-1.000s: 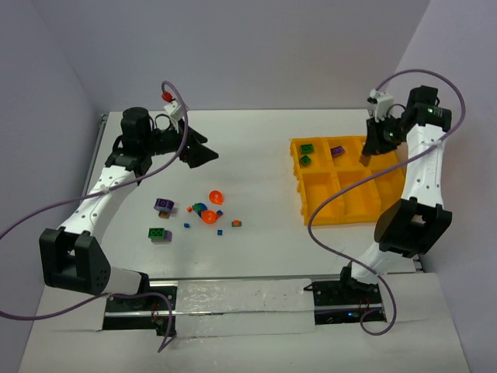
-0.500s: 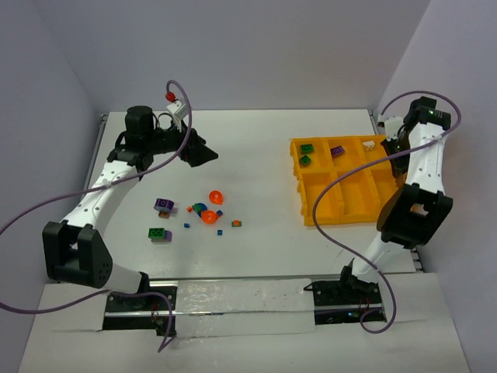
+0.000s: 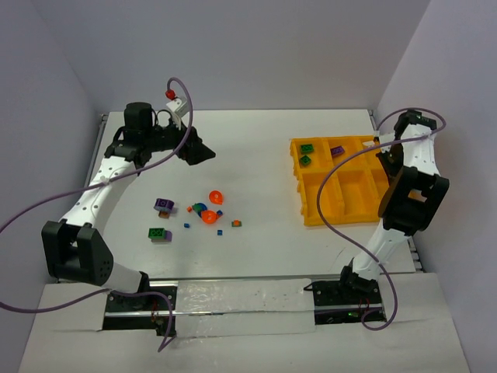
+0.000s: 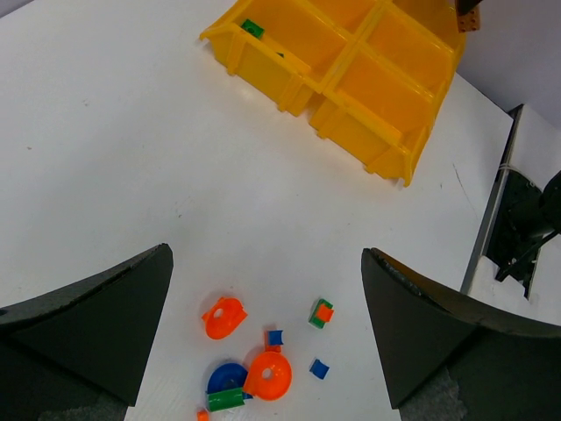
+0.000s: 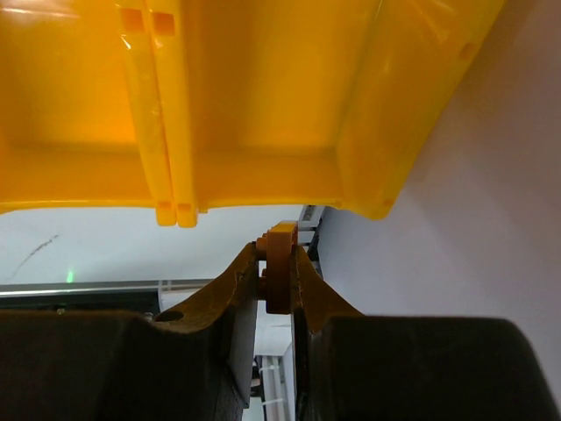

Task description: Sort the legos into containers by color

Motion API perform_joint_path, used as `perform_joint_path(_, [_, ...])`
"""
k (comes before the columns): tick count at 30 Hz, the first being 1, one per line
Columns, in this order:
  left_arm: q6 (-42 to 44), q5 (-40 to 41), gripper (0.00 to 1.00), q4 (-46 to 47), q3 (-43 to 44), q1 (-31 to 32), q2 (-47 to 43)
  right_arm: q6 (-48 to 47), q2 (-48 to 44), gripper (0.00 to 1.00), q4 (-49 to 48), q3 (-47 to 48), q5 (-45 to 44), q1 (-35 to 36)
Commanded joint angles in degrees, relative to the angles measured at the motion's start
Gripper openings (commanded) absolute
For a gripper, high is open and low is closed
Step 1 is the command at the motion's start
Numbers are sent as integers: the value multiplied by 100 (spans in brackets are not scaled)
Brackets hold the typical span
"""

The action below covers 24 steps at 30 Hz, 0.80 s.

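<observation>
Two tools shown | right tool (image 5: 277,261) clamped on brown brick (image 5: 280,282) near corner of tray (image 5: 377,114) | left tool (image 4: 266,254) spread wide above loose legos (image 4: 267,375) on desk (image 4: 131,132), well apart from tray.

White table (image 3: 256,175), yellow-orange tray (image 3: 334,219) at right, loose legos (image 3: 208,217) scattered left of centre, well apart

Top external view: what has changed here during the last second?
The right arm folded back toward the right wall, at the tray's right edge; the right gripper is shut on a brown brick. The left arm barely shifted. The loose legos and the tray's contents stayed put.
</observation>
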<state>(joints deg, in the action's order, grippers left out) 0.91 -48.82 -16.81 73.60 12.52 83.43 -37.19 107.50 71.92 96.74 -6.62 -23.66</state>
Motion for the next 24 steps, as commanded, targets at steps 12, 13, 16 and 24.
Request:
perform_joint_path(12, [2, 320, 99, -95, 295, -70, -32, 93, 60, 60, -820, -314, -428, -29])
perform_joint_path(13, [-33, 386, 99, -64, 252, -83, -67, 119, 65, 71, -768, -209, -420, -16])
perform_joint_path(16, [-395, 536, 99, 178, 95, -142, -205, 173, 74, 78, -479, 189, -340, 15])
perform_joint_path(24, [-318, 535, 99, 166, -181, -559, -550, 506, -175, 80, -20, 1495, 451, 413])
